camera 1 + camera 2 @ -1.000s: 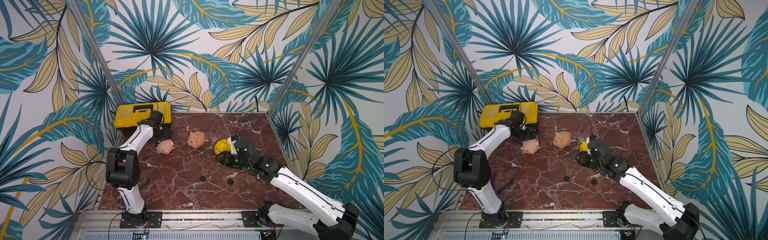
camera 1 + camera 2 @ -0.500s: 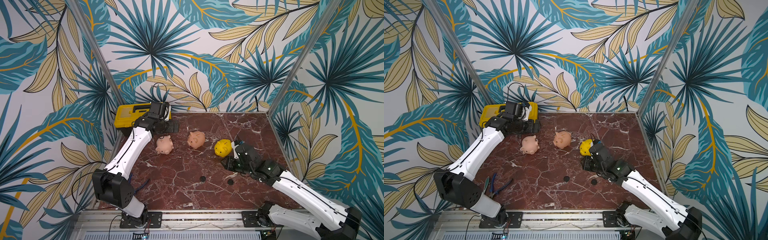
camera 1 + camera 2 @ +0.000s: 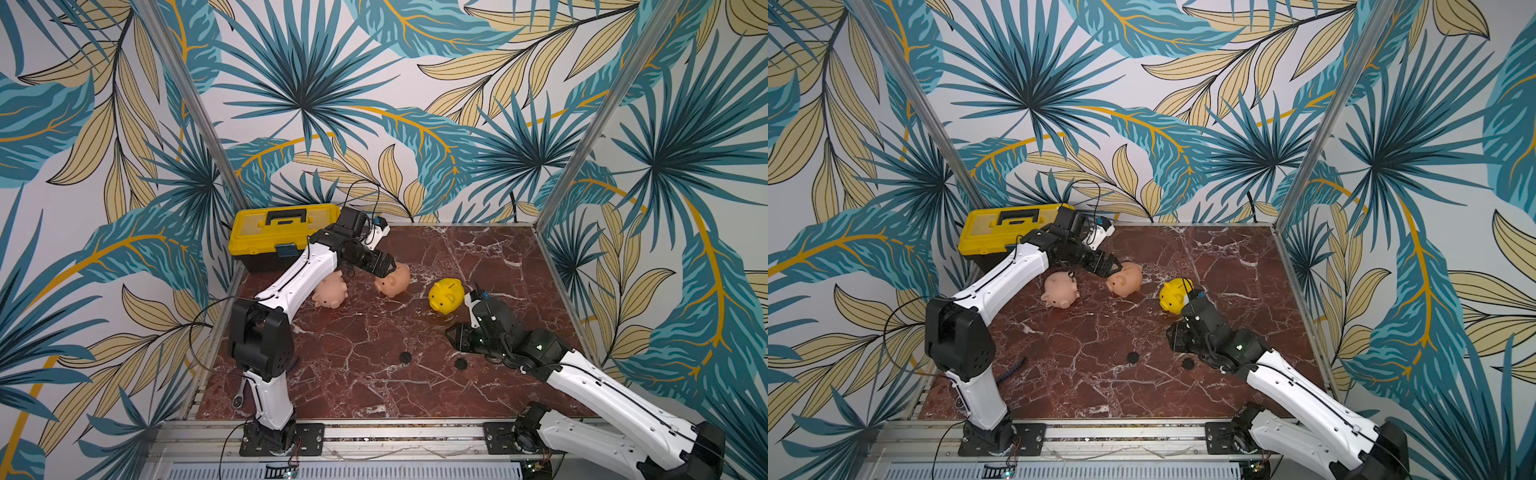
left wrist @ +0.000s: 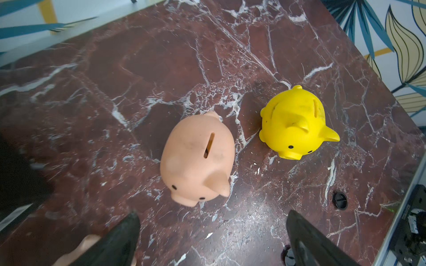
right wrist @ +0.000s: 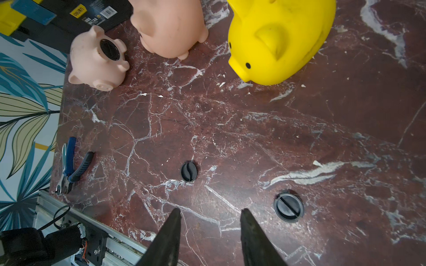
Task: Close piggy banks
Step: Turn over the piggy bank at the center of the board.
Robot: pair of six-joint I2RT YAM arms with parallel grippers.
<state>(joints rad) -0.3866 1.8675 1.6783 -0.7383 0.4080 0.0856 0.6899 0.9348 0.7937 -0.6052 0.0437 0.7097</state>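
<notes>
The red-brown marble table carries a yellow-and-black toolbox in its far left corner. In the right wrist view the box's black base shows a small yellow brand sticker, a barcode and lines of white print, all turned and too small to read. The left gripper hangs just above the back of the peach piggy bank; its jaws stand wide apart with nothing between them, as the left wrist view shows. The right gripper is held well above the table, near and right of centre, with its jaws also apart and empty. The three banks lie in a row across the far middle. The yellow piggy bank stands on the right with its coin slot up, and the peach one stands in the middle. The pink piggy bank on the left is tipped over, with a dark round opening showing on its belly. Blue-and-black pliers lie at the near left edge. Two slotted black plug discs rest on the near table, one at centre and one just beside the right gripper.
</notes>
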